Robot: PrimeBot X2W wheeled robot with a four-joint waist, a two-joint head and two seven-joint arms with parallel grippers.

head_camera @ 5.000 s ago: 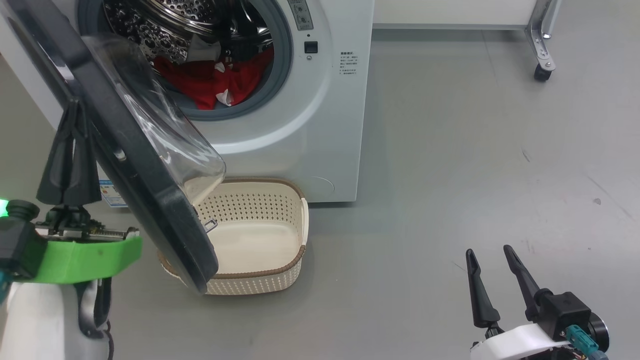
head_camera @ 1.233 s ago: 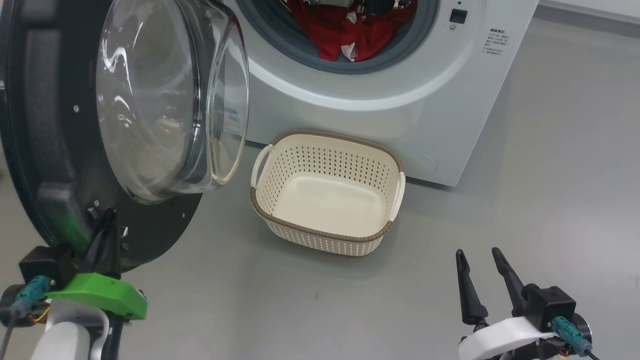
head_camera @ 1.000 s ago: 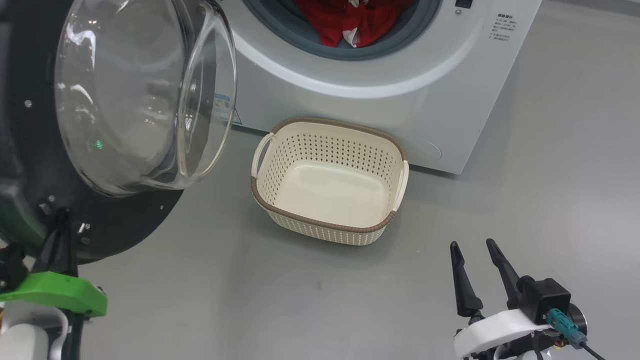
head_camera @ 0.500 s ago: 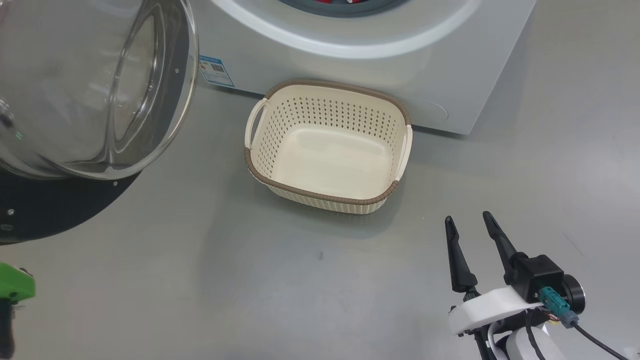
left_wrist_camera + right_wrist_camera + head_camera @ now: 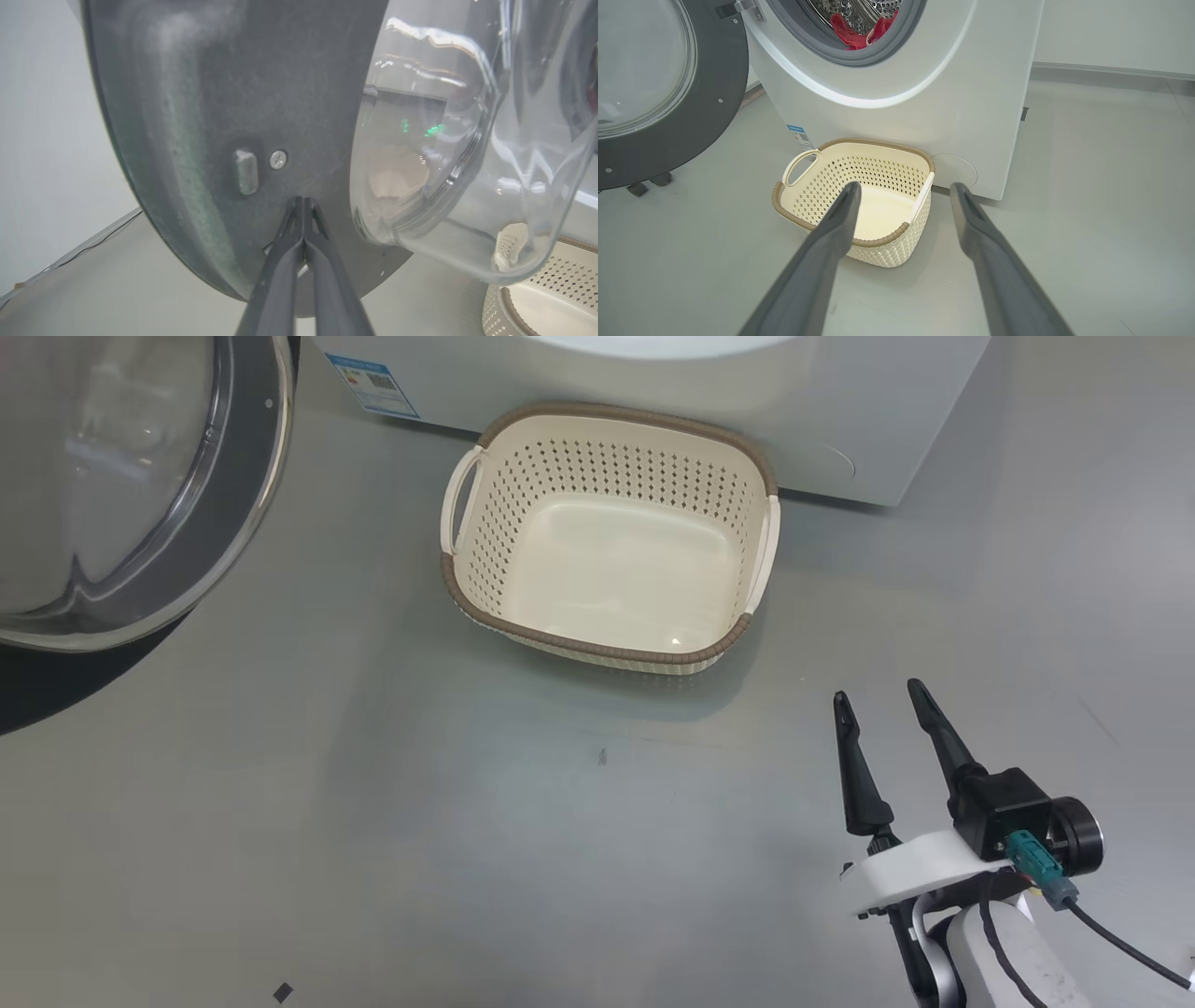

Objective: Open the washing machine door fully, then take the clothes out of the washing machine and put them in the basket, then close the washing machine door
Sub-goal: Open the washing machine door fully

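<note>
The washing machine door (image 5: 56, 681) stands swung out at the upper left, its glass bowl facing me. My left gripper (image 5: 302, 199) is shut, its tips against the door's black inner face (image 5: 210, 116) beside a screw. The washing machine (image 5: 924, 102) stands open with red clothes (image 5: 857, 35) lying in the drum. The cream basket (image 5: 607, 649) sits on the floor against the machine's front and holds nothing. My right gripper (image 5: 878, 690) hovers open above the floor, to the right of the basket and nearer to me. In the right wrist view it (image 5: 906, 186) points towards the basket (image 5: 840, 142).
Bare grey floor spreads around the basket and to the right of the machine (image 5: 840, 411). A blue label (image 5: 373, 383) is stuck low on the machine's front. Two small dark feet (image 5: 637, 189) rest on the floor under the door (image 5: 714, 93). A wall runs behind at the right.
The head camera has tipped down, so the drum and my left gripper have slid out of its picture. The door has swung much wider than five seconds ago. The right gripper stays open.
</note>
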